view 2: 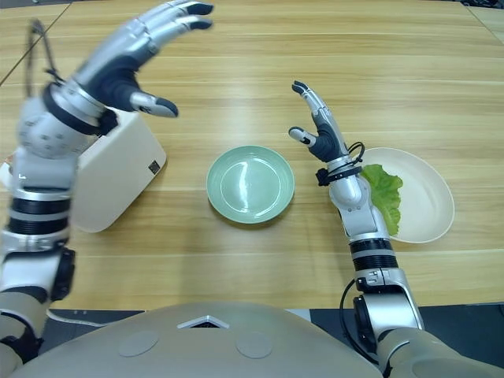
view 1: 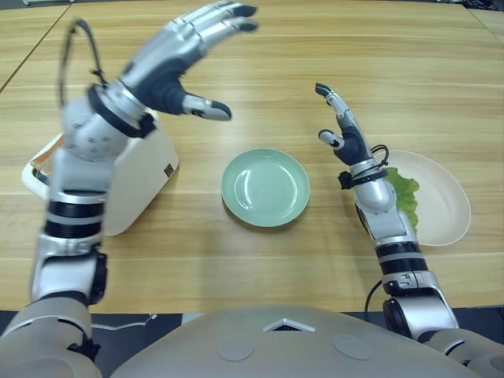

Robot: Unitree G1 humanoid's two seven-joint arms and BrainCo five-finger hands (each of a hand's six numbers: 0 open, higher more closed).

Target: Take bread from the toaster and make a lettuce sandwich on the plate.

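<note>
Lengthwise, the lettuce (view 2: 390, 193) runs away from the robot; left hand (view 1: 169, 67) and right hand (view 1: 346, 138) are spread, empty.

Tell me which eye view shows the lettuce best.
The right eye view: the lettuce lies mostly uncovered in its cream bowl. The left eye view shows less, the right forearm covering part of it.

I see a pale green plate (view 1: 265, 187) on the light wood-grain surface (view 1: 315, 71), a cream-white toaster (view 1: 146, 169), and bright green lettuce (view 1: 404, 195) in an off-white bowl (view 1: 442, 201). The left hand (view 1: 177, 67) and right hand (view 1: 349, 140) are silver with black-tipped fingers (view 1: 213, 24).
</note>
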